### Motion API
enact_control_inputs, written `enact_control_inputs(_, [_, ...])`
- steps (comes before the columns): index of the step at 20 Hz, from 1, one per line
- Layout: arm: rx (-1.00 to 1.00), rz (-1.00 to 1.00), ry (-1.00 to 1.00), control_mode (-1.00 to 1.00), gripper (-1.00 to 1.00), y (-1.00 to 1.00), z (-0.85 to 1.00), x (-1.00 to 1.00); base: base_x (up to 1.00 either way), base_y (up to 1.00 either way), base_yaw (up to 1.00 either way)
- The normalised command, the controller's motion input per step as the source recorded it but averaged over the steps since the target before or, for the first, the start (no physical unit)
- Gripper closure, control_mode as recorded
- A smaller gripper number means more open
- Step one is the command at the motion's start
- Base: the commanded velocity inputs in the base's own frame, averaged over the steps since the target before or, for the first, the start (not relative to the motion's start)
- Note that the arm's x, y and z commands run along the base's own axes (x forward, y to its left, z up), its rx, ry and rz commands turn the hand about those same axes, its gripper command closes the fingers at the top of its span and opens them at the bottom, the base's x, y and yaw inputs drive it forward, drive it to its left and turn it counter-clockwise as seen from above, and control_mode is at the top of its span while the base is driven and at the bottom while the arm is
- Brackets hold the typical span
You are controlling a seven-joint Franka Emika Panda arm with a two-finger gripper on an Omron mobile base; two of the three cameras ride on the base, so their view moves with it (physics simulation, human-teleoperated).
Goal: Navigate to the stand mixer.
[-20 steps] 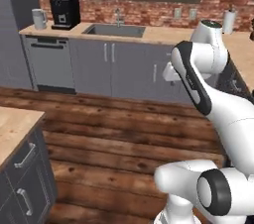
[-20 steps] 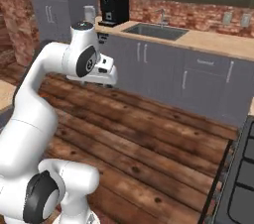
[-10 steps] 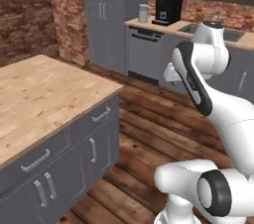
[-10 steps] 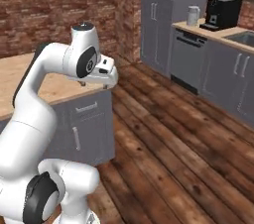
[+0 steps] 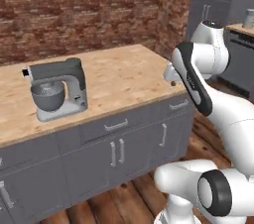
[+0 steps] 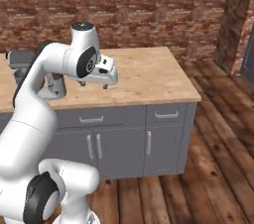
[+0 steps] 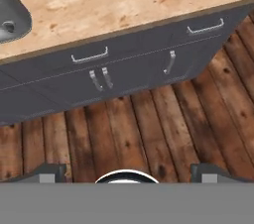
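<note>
Stand mixer (image 5: 57, 89) sits on the wooden island counter (image 5: 119, 72), toward its left side. My gripper (image 6: 93, 84) hangs above the floor in front of the counter, right of the mixer, empty; I cannot tell how wide it is spread.

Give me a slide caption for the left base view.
Grey stand mixer on a wooden island counter, with the robot's white arm and gripper raised beside the counter's edge.
</note>
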Motion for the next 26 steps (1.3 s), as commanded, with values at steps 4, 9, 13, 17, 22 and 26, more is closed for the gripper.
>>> enact_control_inputs(4, [0.0, 0.0, 0.0, 1.0, -1.0, 0.0, 0.0, 0.0, -0.23, 0.56, 0.73])
enact_control_inputs(9, [0.0, 0.0, 0.0, 1.0, -1.0, 0.0, 0.0, 0.0, -0.04, 0.33, 0.37])
enact_control_inputs(13, [0.0, 0.0, 0.0, 1.0, -1.0, 0.0, 0.0, 0.0, 0.0, 0.0, 0.0])
enact_control_inputs(17, [0.0, 0.0, 0.0, 1.0, -1.0, 0.0, 0.0, 0.0, 0.47, 0.41, -0.01])
enact_control_inputs(22, [0.0, 0.0, 0.0, 1.0, -1.0, 0.0, 0.0, 0.0, 0.68, 0.47, -0.01])
enact_control_inputs(26, [0.0, 0.0, 0.0, 1.0, -1.0, 0.0, 0.0, 0.0, 0.84, 0.32, 0.0])
